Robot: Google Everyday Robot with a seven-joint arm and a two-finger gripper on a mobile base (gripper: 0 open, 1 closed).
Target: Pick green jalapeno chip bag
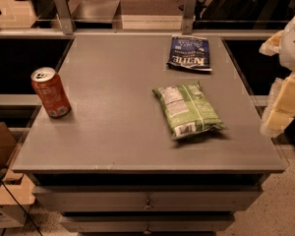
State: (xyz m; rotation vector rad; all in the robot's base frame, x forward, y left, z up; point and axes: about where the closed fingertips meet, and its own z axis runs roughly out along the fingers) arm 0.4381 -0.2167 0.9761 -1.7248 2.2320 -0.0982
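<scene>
The green jalapeno chip bag [187,110] lies flat on the grey table top [113,107], right of centre, with its white nutrition label facing up and its long side running front to back. My gripper [284,102] shows as pale yellow and white parts at the right edge of the view. It is beyond the table's right edge, to the right of the bag and apart from it, and it holds nothing that I can see.
A flat dark blue chip bag [189,53] lies at the back right of the table. A red soda can [50,92] stands upright near the left edge. Drawers [147,200] are below the table front. Cardboard boxes [2,181] sit on the floor at left.
</scene>
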